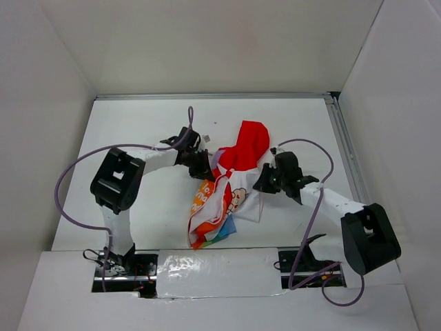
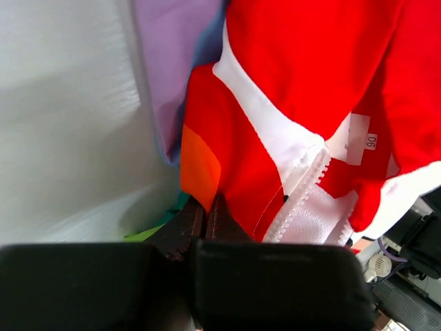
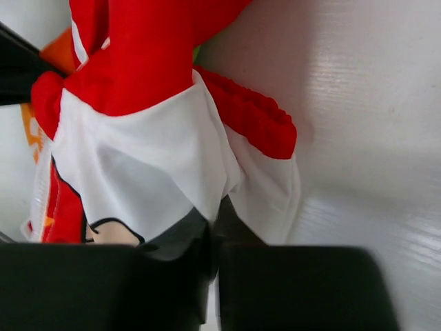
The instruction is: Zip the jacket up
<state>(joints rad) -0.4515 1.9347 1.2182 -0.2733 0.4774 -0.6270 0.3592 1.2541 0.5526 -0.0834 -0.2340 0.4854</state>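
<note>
Right at table's front edge, jacket (image 1: 231, 183).

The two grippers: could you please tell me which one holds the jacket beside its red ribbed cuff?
The right gripper, pinching the jacket by the cuff; the left gripper pinches its red-orange edge near the zipper teeth.

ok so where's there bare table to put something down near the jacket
Bare table runs along the far edge beyond the jacket, out to the right rail. It is crowded in the middle, where the left gripper and right gripper pinch the fabric.
</note>
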